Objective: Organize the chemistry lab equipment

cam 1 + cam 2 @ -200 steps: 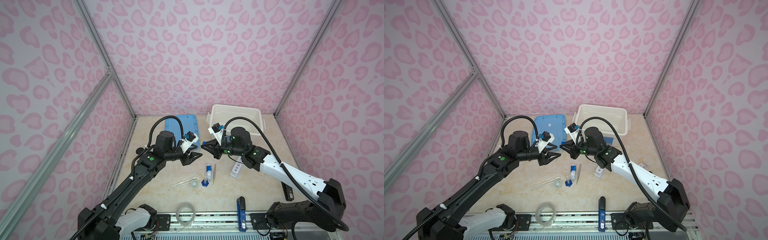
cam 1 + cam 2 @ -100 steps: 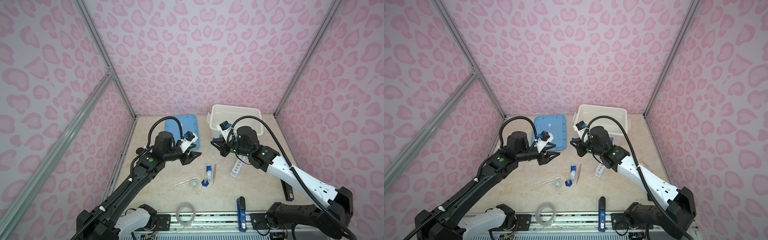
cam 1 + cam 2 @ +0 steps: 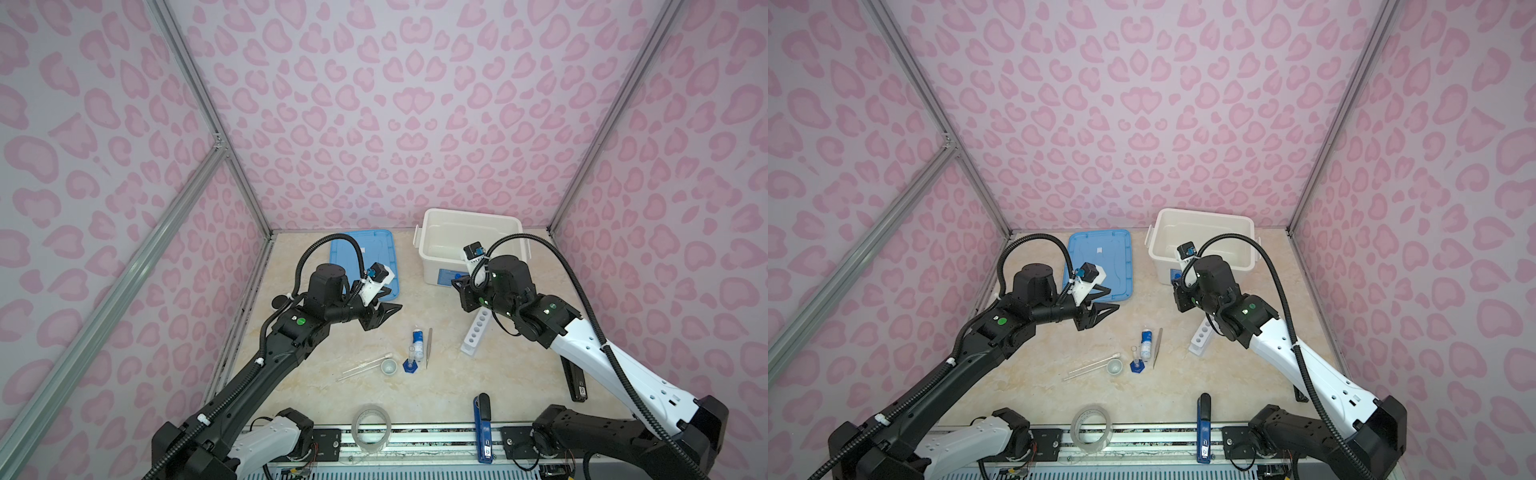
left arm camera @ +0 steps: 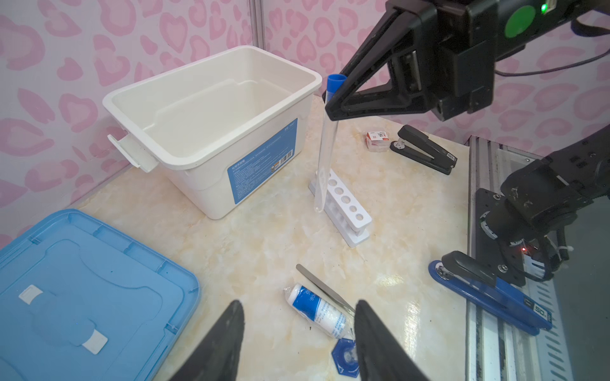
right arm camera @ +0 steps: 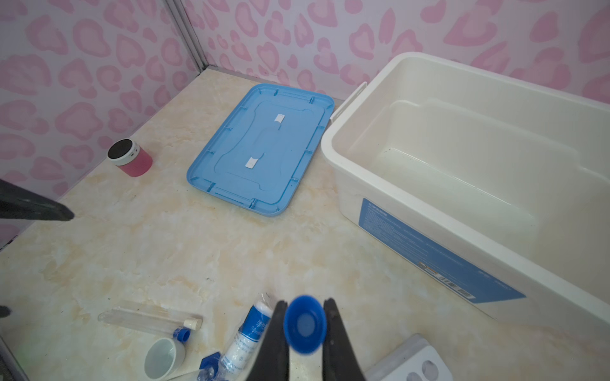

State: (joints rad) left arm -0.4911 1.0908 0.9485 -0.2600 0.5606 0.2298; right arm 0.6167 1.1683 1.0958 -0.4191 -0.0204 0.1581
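**Racking begins:** The right gripper (image 5: 305,305) pinches a blue-capped test tube (image 4: 325,155) just below its cap. It holds the tube upright by the far end of the white rack (image 4: 346,201), whose six holes are all empty. The tube's lower end hangs close to the rack, but these angles do not show whether it sits squarely over a hole.

The step in hand looks to be seating the first tube. The next move calls for centring the tip over a hole, lowering it straight, and letting go only once the rack carries it. A slanted entry could tip the light rack.

The left gripper (image 3: 392,302) hovers over the desk (image 4: 264,240) with its jaws wide and nothing between them. The bottle (image 4: 318,310) and tweezers (image 4: 321,287) lie below it.

**The count**
- **Lab kit:** There are three tubes in all: the one held, plus two test tubes (image 3: 365,366) lying side by side on the desk. There is one rack and one dish (image 3: 389,366) just beside the lying pair. One blue-based cylinder (image 3: 411,361) stands upright next to the dish. The one bottle lies on its side with the one pair of tweezers alongside it.
- **Storage:** One white tub (image 4: 198,184) stands empty at the back, and one blue lid (image 4: 82,280) lies flat near it.
- **Other items:** There is a blue stapler (image 3: 482,424), a black stapler (image 4: 425,150), one tape roll (image 3: 371,428), one small box (image 4: 377,140) and one pink speaker (image 5: 128,160).
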